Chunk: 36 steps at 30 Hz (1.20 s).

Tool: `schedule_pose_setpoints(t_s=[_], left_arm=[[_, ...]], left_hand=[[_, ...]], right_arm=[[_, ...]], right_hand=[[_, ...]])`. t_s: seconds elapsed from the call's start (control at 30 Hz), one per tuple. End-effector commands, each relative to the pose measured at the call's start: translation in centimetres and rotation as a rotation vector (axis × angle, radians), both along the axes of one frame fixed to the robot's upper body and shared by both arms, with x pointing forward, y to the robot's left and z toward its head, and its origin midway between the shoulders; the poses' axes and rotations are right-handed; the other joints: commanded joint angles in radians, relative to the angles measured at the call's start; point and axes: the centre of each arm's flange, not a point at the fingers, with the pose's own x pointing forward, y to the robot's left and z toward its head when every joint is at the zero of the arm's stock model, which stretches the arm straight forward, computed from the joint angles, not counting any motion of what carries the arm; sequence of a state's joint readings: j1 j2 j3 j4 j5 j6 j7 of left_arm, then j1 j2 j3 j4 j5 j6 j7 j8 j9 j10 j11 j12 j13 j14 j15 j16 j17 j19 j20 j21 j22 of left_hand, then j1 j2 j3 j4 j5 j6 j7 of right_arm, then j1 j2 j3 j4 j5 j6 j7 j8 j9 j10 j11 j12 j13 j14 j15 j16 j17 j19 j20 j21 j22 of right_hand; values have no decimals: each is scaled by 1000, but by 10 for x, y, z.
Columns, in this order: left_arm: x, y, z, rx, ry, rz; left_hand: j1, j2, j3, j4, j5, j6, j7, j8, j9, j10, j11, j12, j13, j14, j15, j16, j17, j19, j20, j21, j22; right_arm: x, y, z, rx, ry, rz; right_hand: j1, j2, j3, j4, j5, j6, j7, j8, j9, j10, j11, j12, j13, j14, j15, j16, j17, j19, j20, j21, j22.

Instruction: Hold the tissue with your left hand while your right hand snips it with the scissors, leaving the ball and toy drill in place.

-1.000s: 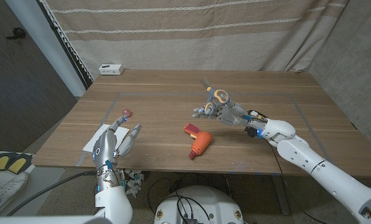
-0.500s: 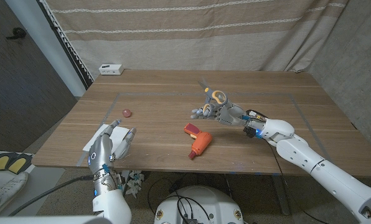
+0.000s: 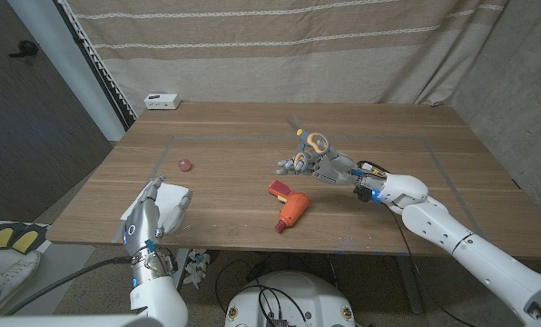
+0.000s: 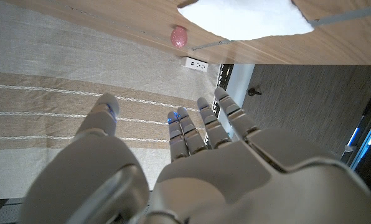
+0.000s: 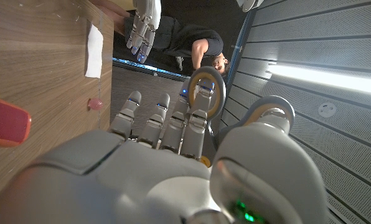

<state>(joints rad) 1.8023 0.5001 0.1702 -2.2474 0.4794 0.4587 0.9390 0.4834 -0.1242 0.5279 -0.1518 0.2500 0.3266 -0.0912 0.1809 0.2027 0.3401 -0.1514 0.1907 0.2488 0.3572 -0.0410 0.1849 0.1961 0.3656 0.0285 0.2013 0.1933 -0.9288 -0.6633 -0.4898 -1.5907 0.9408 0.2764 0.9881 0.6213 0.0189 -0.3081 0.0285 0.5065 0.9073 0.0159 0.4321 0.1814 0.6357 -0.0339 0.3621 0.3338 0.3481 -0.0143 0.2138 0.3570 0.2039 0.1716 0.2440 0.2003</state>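
The tissue (image 3: pixel 168 193) lies near the table's left front edge, and over the past second our left hand (image 3: pixel 149 218) has hovered above it, fingers apart and gripping nothing, likely to pin it. Our right hand (image 3: pixel 318 164) holds the scissors (image 3: pixel 312 141) above mid-table. The blades are small but visible to us.

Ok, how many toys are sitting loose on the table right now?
2. The pink ball lies toward the table's left side, beyond the tissue; the orange toy drill lies near the middle, toward the front edge.
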Motion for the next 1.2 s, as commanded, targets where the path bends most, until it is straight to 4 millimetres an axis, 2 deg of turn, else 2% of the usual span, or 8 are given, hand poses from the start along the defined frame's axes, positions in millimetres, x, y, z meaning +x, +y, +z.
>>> schedule_pose_setpoints(t_s=[0.03,0.17,0.33,0.73,0.9,1.03,1.2], left_arm=[[1,6,0,-5,48,30],[2,7,-1,-8,49,42],[1,10,-2,-13,61,59],[5,9,-4,-6,73,54],[7,8,-3,-2,70,46],[8,8,-2,1,70,42],[9,7,-1,5,71,36]], left_hand=[[-14,-2,3,8,-4,12,6,14,6,31,-8,21,5,-3,-87,8,5,-5,-5,6,3],[-10,10,12,9,-5,21,-3,22,7,47,-12,32,9,8,-95,17,9,1,-9,11,5],[0,22,22,6,-6,17,0,23,9,31,-5,28,12,-3,-89,15,11,-1,-12,12,6],[-6,11,20,5,-10,-14,1,15,9,20,-3,27,15,-12,-82,16,14,-7,-11,12,6],[-11,6,17,6,-12,-20,-3,15,9,14,-4,26,17,-18,-78,15,15,-9,-10,13,7],[-14,4,16,6,-12,-24,-5,15,9,14,-2,27,17,-20,-77,15,16,-11,-7,12,7],[-17,2,15,7,-13,-27,-5,16,9,12,2,28,18,-22,-76,16,16,-13,-5,12,7]], right_arm=[[-3,2,-2,4,-6,3],[-3,2,-2,6,-5,8],[-3,2,-1,8,-8,7],[-5,3,0,17,-18,6],[-7,3,1,20,-25,10],[-6,3,2,24,-25,9],[-5,4,1,25,-20,7]], right_hand=[[0,6,2,1,5,3,3,-8,3,0,6,-4,0,3,6,-5,0,11,-3,-2,0],[0,7,3,0,5,3,4,-11,3,1,7,-5,-4,3,7,-6,-2,11,-3,-2,0],[1,8,3,0,5,2,3,-13,4,1,6,-6,-7,3,7,-6,-3,11,-3,-2,0],[1,9,4,-2,5,-2,0,-23,4,-4,4,-12,-16,-2,10,-9,-8,10,-2,-4,0],[0,10,5,-2,5,-18,-21,-37,5,-13,12,-18,-25,-8,16,-12,-12,8,-1,-6,0],[0,11,5,-3,4,-10,-38,-38,6,-20,18,-22,-30,-10,19,-13,-15,7,-2,-7,0],[-1,13,6,-3,4,4,-39,-36,8,-29,23,-27,-36,-15,23,-15,-18,7,0,-8,0]])
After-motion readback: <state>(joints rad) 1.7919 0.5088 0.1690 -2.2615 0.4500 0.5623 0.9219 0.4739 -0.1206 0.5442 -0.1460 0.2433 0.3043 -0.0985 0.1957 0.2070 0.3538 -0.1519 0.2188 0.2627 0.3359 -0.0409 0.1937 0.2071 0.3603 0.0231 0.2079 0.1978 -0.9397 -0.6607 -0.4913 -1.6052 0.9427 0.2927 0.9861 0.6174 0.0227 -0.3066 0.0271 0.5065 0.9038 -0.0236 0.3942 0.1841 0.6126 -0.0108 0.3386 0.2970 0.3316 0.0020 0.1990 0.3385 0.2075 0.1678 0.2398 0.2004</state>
